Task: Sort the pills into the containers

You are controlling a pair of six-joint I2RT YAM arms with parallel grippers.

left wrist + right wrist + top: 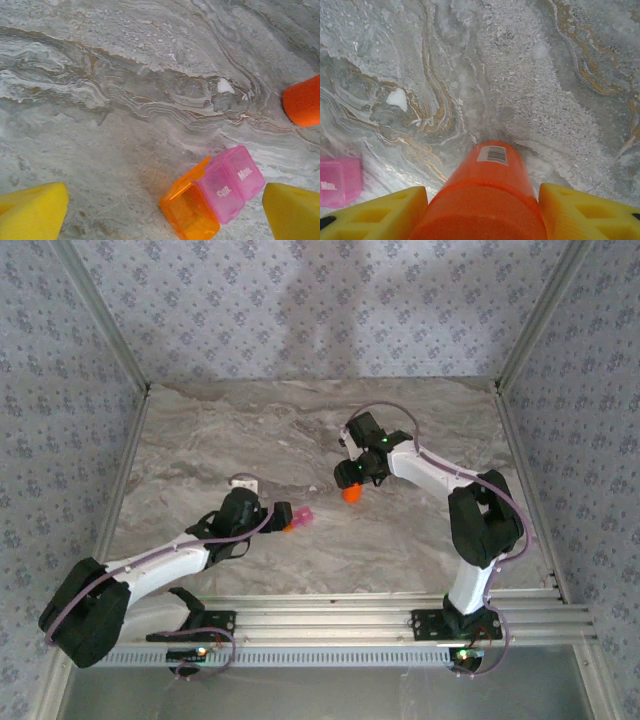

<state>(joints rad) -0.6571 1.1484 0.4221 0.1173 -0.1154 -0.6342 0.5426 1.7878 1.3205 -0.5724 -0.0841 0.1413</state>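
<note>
The containers are two tiny joined boxes lying on the marble table. The orange box has its lid lifted, and the pink one is labelled Sun and Mon. My left gripper is open, and its yellow fingers stand wide apart with the boxes between them, nearer the right finger. In the top view the containers sit just off the left gripper. My right gripper is closing on the opaque orange bottle, low over the table. No pill is clearly visible.
A small white fleck lies between the boxes and the orange bottle; I cannot tell whether it is a pill or a marble mark. Patterned walls enclose the table. A small white piece is part of the left arm.
</note>
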